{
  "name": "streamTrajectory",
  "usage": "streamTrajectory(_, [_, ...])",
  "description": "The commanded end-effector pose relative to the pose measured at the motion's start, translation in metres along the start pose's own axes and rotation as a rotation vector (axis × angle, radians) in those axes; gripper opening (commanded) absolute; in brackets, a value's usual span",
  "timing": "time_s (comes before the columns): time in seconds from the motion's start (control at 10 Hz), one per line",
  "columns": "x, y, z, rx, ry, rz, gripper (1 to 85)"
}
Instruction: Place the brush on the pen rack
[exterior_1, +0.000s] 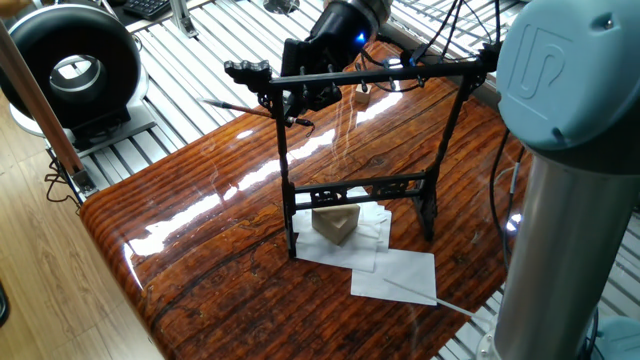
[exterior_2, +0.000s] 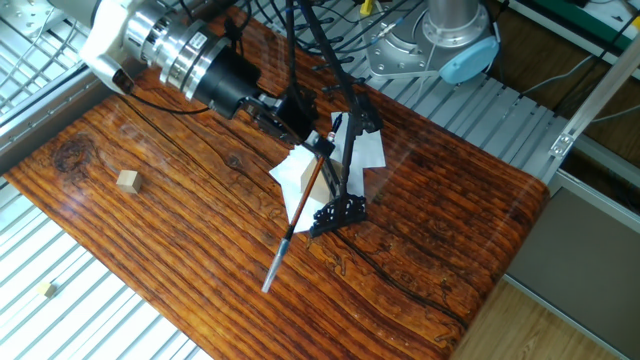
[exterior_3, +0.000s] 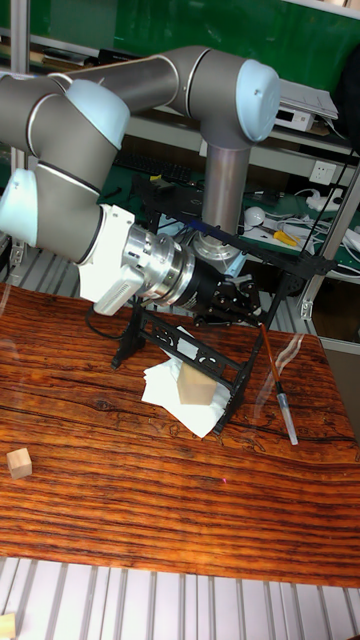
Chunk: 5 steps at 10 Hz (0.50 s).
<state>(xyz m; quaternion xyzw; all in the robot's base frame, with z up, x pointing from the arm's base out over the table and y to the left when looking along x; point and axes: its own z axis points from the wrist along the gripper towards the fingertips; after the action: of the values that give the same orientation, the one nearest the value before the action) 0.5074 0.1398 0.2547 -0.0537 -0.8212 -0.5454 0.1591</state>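
One pen rack (exterior_1: 358, 190), one brush (exterior_2: 302, 206) and one arm with one pincer (exterior_2: 296, 113) share the glossy wooden bench (exterior_1: 200, 250). Near the rack's feet lie a few overlapping white paper sheets (exterior_1: 395, 272), with one pale block (exterior_1: 336, 224) resting on them just behind the lower rail. One small wooden cube (exterior_2: 126, 180) sits on the bench well apart from the rack. The rack is a black frame: two uprights, a top crossbar, an ornate lower rail. The brush is thin, with a reddish-brown shaft running down into a pale grey end; it slants in the air beside one end of the rack's crossbar, off the bench. Its upper end meets the pincer, which appears clamped on it, though the fingertips are too dark to read clearly.
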Motion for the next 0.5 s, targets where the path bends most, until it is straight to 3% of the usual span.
streamTrajectory(0.0, [0.002,0.004,-0.002,-0.019,0.003,-0.002,1.0])
streamTrajectory(0.1, [0.002,0.0,-0.002,-0.005,0.004,-0.012,1.0])
streamTrajectory(0.2, [0.002,-0.02,-0.003,0.073,0.004,-0.047,1.0])
streamTrajectory(0.3, [0.003,-0.025,-0.003,0.094,0.008,-0.05,1.0])
streamTrajectory(0.4, [0.005,-0.023,-0.004,0.09,0.011,-0.042,1.0])
